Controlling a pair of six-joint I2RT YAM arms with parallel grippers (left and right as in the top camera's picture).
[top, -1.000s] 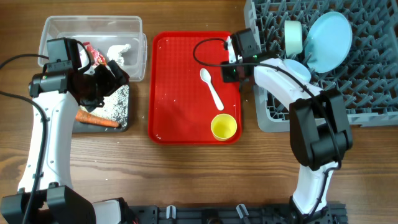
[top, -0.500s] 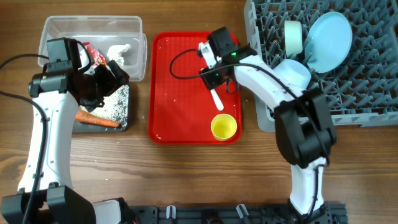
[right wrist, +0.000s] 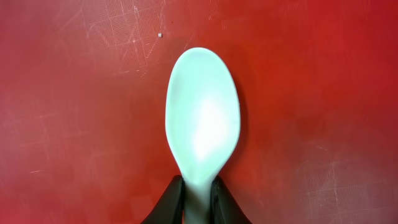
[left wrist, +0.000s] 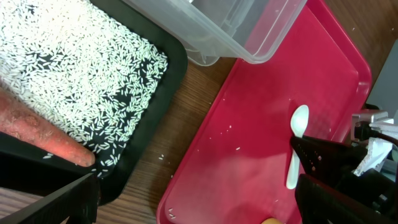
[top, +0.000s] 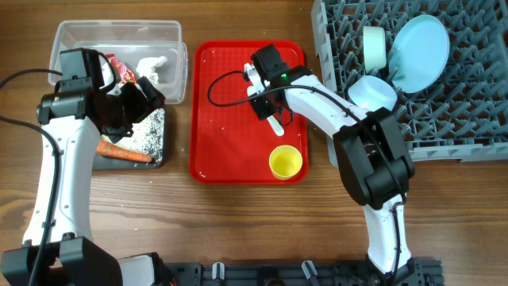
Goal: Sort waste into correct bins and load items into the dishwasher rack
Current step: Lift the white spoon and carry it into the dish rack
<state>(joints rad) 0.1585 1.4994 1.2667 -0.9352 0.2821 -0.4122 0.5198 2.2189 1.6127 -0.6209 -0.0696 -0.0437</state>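
The white spoon (top: 276,127) lies on the red serving tray (top: 214,119). My right gripper (top: 266,102) is down on it. In the right wrist view its fingers (right wrist: 198,196) are shut on the neck of the spoon (right wrist: 202,121). The yellow cup (top: 286,162) stands at the tray's front right. My left gripper (top: 131,103) is open and empty over the black tray (top: 155,155), which holds rice (top: 147,131) and the carrot (top: 127,153). The clear tub (top: 119,36) holds the red wrapper (top: 123,73) and the tissue (top: 151,67).
The grey rack (top: 476,119) at the right holds the large blue plate (top: 419,52), the green bowl (top: 375,46) and the smaller blue dish (top: 373,91). The left wrist view shows rice (left wrist: 81,81), the carrot (left wrist: 37,130) and the spoon (left wrist: 297,127).
My right gripper has moved left from the rack's edge across the red tray to the spoon and shut on its neck. The left arm has not moved.
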